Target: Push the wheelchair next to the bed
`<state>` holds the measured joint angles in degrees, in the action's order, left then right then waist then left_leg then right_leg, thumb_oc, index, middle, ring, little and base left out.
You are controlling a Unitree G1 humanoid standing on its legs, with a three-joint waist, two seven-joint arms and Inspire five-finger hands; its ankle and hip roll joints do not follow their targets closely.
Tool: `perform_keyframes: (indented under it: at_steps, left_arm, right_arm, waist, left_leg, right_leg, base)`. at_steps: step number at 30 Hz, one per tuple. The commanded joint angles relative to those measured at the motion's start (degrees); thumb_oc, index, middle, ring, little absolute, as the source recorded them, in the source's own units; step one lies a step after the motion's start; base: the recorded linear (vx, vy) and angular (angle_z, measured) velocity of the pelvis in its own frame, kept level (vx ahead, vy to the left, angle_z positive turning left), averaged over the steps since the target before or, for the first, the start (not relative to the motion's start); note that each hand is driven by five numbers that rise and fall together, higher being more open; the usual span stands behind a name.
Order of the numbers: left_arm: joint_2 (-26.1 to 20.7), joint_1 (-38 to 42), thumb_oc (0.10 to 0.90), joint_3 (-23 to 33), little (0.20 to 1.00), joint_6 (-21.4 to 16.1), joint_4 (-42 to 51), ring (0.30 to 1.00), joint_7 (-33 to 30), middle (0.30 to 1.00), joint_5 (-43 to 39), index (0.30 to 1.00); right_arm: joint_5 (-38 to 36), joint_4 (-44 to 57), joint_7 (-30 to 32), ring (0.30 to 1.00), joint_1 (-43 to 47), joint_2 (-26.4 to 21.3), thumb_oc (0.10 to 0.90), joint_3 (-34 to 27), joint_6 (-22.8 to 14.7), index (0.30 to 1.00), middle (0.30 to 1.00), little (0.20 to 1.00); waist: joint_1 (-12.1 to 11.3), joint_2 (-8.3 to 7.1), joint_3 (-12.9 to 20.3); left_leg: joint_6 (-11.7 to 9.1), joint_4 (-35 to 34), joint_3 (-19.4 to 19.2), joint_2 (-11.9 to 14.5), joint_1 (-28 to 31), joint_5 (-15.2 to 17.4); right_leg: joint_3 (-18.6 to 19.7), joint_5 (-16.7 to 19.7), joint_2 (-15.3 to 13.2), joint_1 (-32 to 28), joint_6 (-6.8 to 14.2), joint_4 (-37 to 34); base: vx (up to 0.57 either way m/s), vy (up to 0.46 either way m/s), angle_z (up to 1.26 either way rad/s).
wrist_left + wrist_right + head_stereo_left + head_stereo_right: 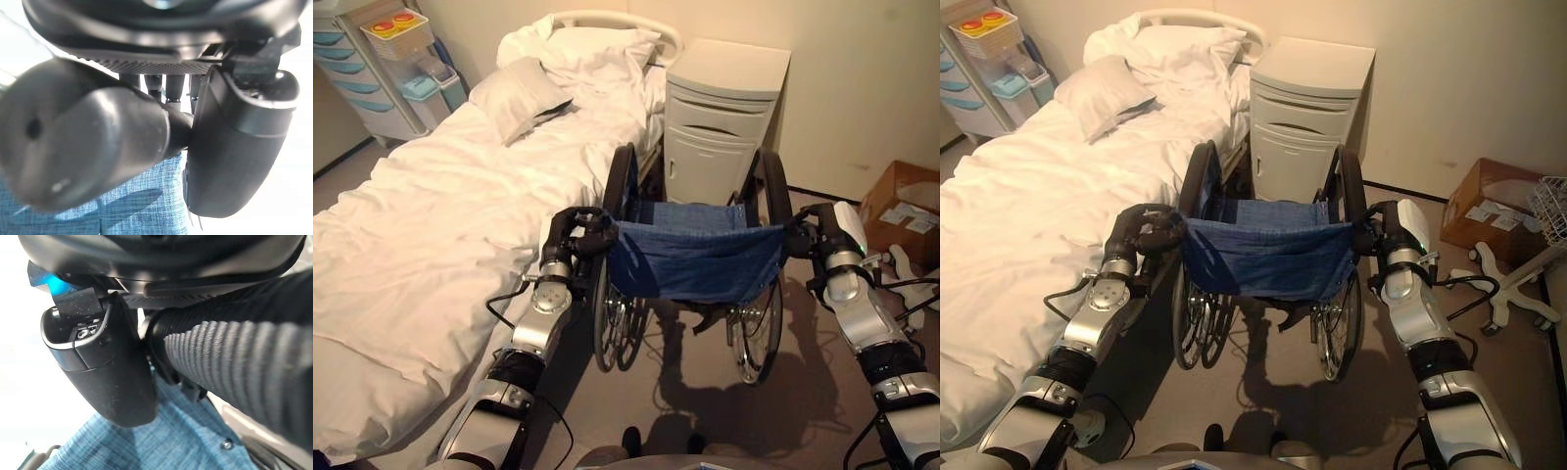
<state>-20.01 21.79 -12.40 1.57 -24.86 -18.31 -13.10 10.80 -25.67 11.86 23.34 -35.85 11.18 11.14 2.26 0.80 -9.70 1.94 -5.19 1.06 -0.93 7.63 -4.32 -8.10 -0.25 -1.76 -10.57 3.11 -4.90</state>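
- the wheelchair [690, 259] stands on the floor [803, 392] right in front of the robot, its blue cloth back toward the camera. its left wheel is just beside the right edge of the bed [431, 245], and the white bedside cabinet [720, 117] is close ahead on the far side.
- the left hand [579, 235] sits on the left push handle [83, 142]; in the left wrist view the fingers and thumb are curled round that smooth grip.
- the right hand [822, 233] is on the right push handle [244, 367]; the right wrist view shows the ribbed grip lying in the palm with the thumb closed against it.
- holding both handles at once makes sense: it lets the chair be steered straight and kept parallel to the mattress.
- both arms reach forward at about the same height, forearms roughly level and set apart by the width of the chair back.
- judging by the layout, the chair looks already alongside the bed; little room remains before the cabinet.
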Motion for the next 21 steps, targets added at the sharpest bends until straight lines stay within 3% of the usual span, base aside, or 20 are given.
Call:
perform_keyframes:
  at_steps: [1,12,17,21]
  left_arm:
    - [-3.06,-5.91,0.8,3.18,0.9,-0.72,-1.88,0.9,-5.08,0.9,3.16,0.9]
    - [-4.14,-11.89,0.8,6.27,0.9,-2.68,7.18,0.9,-8.32,0.9,8.61,0.9]
    - [-4.87,-13.07,0.8,7.55,0.9,-4.34,10.0,0.9,-12.84,0.9,12.29,0.9]
    - [-5.45,-13.89,0.8,8.98,0.9,-6.4,11.98,0.9,-18.25,0.9,16.93,0.9]
  right_arm:
    - [-1.37,-0.6,0.13,0.9,-5.81,1.07,0.8,0.87,-1.79,0.9,0.9,0.9]
    - [-1.85,7.07,3.27,0.9,-11.68,2.27,0.8,-4.13,-4.05,0.9,0.9,0.9]
    - [-0.69,10.48,6.03,0.9,-13.33,2.71,0.8,-5.55,-6.03,0.9,0.9,0.9]
    - [3.05,12.44,11.8,0.9,-14.8,3.27,0.8,-6.51,-9.81,0.9,0.9,0.9]
  waist:
    - [-3.07,-1.56,-0.03]
    - [-3.01,-1.45,-0.16]
    - [-2.84,-1.51,-0.15]
    - [-2.6,-1.55,0.02]
  left_leg:
    - [-0.3,3.94,-2.0,-0.82,-1.04,7.07]
    - [0.06,3.93,-2.47,-0.85,-0.35,7.83]
    - [0.14,3.73,-2.39,-0.89,-0.07,8.02]
    - [0.32,3.66,-2.2,-1.08,0.14,8.36]
  right_leg:
    - [2.25,-1.1,-1.26,5.41,1.96,6.81]
    - [2.37,-1.61,-1.11,5.28,1.86,6.94]
    - [2.52,-1.86,-0.98,5.19,1.84,6.95]
    - [2.83,-2.13,-0.76,5.16,1.77,6.93]
  base:
    - [0.0,0.0,0.0]
    - [0.0,0.0,0.0]
    - [0.0,0.0,0.0]
    - [0.01,0.003,-0.01]
